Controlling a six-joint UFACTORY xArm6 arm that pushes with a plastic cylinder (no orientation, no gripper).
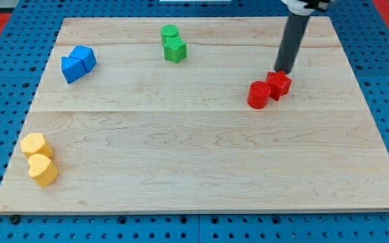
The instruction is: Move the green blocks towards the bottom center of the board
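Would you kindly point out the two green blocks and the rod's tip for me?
green cylinder [170,32], camera view, on its top face.
green star-shaped block [175,49], camera view, on its top face.
my tip [281,71], camera view, the rod's very end, just above the red blocks [269,88].

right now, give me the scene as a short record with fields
board: wooden board on blue pegboard
green blocks: two touching, at the view's top centre
blue blocks: two touching, upper left
yellow blocks: two touching, lower left
red blocks: two touching, right of centre
my tip: at the red pair's top edge, far right of the green blocks
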